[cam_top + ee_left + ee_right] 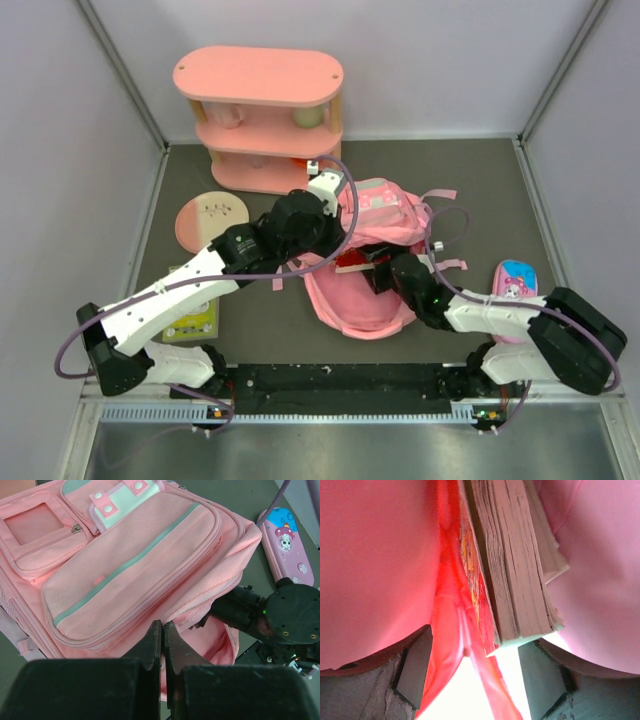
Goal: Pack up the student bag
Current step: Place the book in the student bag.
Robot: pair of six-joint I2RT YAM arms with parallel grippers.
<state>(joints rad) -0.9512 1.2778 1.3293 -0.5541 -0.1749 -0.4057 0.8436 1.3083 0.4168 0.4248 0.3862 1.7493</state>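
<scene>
Currently the right gripper sits inside the mouth of the student bag at table centre. Its fingers are spread either side of a red-covered book, whose long axis runs deeper into the bag. The left gripper, pressed together, is at the far rim of the bag's mouth; a fabric pinch is unclear. A pencil case lies to the right.

A lab cell: white walls, metal frame posts.

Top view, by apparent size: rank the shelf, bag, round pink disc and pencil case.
1. Shelf and bag: look about alike, and the bag is partly covered, so I won't rank them.
2. Disc.
3. Pencil case, partly hidden.
</scene>
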